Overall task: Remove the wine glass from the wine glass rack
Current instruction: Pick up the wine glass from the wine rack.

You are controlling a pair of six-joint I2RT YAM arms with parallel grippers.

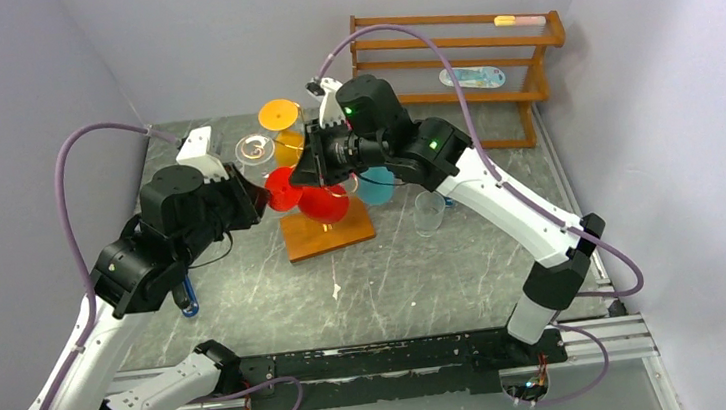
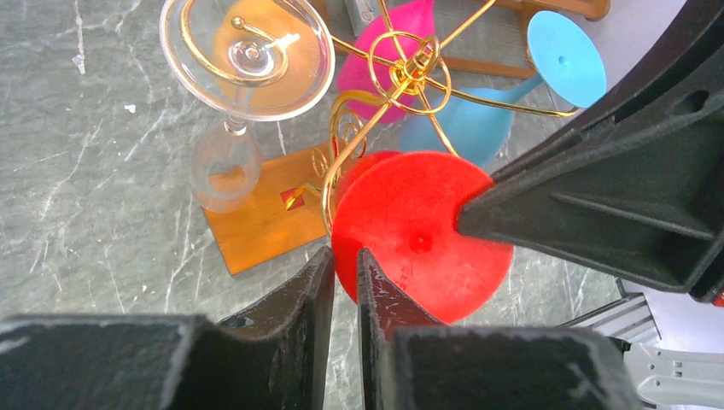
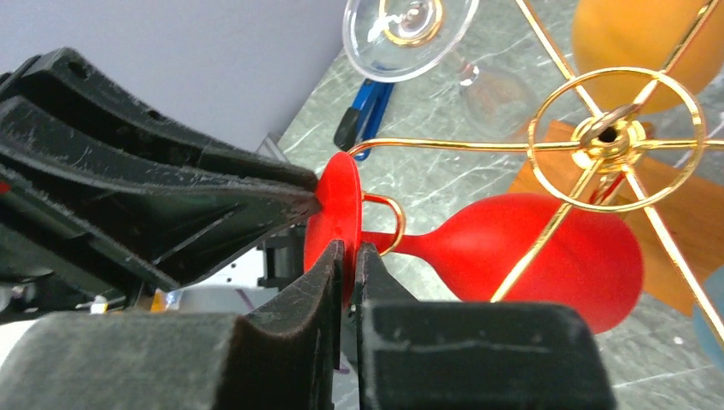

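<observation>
We're looking at pale lavender-grey walls closing in on three sides, evenly lit, with only soft shadows. Below us the table shows a dark grey-green marbled top streaked with white veins. Along its near edge runs a silver metal rail. Back in the right corner we've got a brown wooden slatted shelf against the wall, with a small pink-and-yellow thing on its top rail and a pale oval item lower down.
</observation>
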